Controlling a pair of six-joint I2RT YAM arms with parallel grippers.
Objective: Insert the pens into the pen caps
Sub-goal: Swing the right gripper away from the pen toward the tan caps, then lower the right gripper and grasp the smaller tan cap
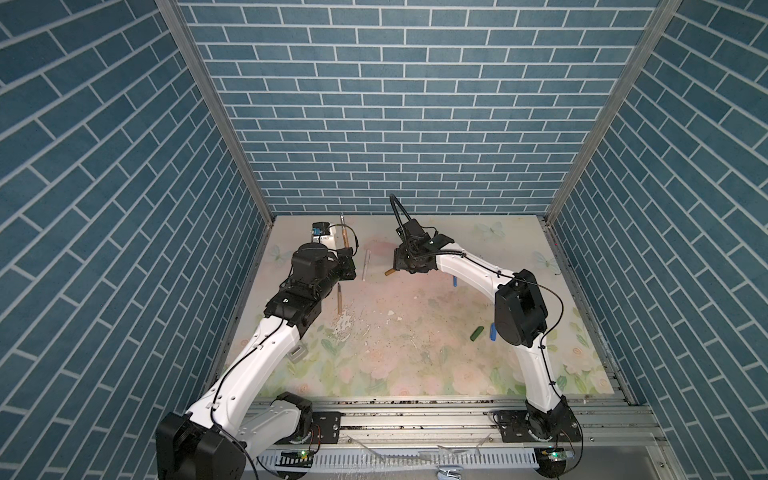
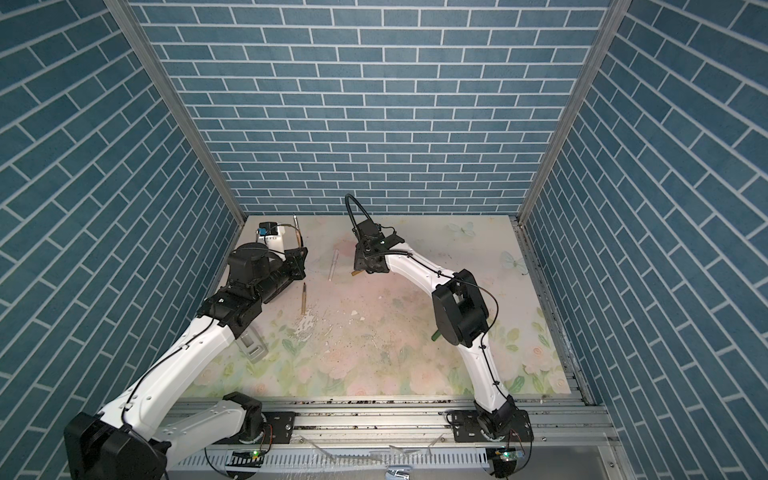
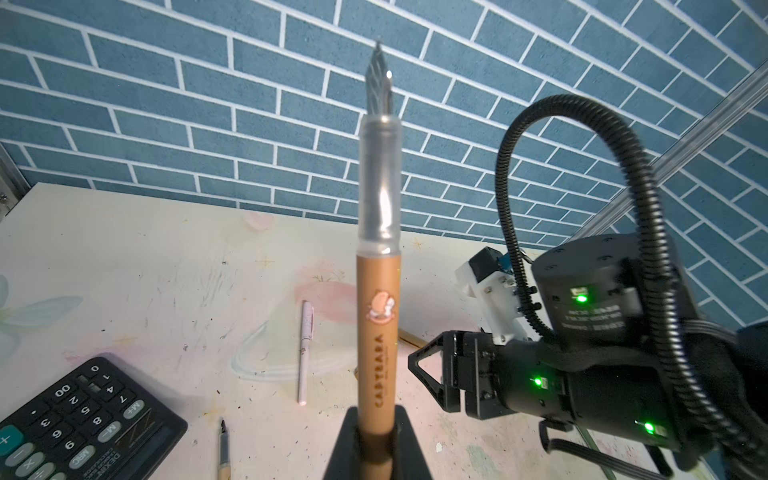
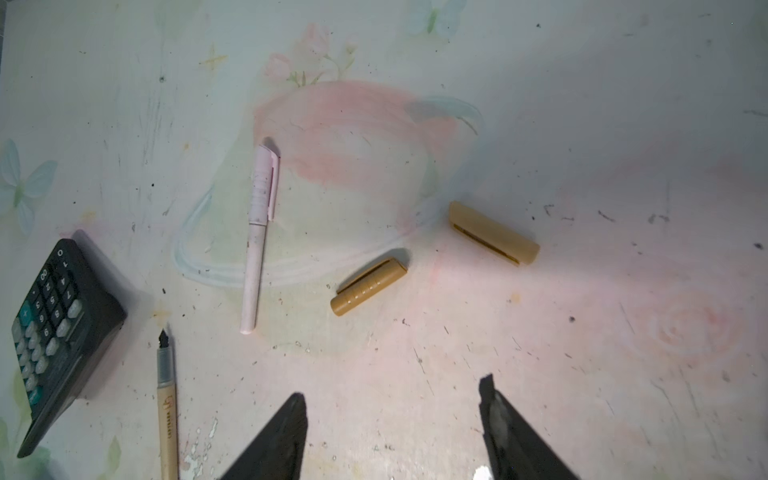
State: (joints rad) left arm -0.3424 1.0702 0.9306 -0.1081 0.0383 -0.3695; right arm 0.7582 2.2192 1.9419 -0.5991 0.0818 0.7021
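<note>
Above table (image 1: 415, 353): left pincer (image 3: 376, 419) clamps gold-brown pen (image 3: 377, 332); right pincer (image 4: 392, 399) agape, empty, near caps (image 4: 368, 286).

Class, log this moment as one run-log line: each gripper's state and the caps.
left gripper: shut on uncapped gold-brown plastic pen | right gripper: open, empty | two gold-brown plastic caps: loose on table

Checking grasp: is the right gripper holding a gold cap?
No, the right gripper is open and empty; both gold caps lie on the table.
</note>
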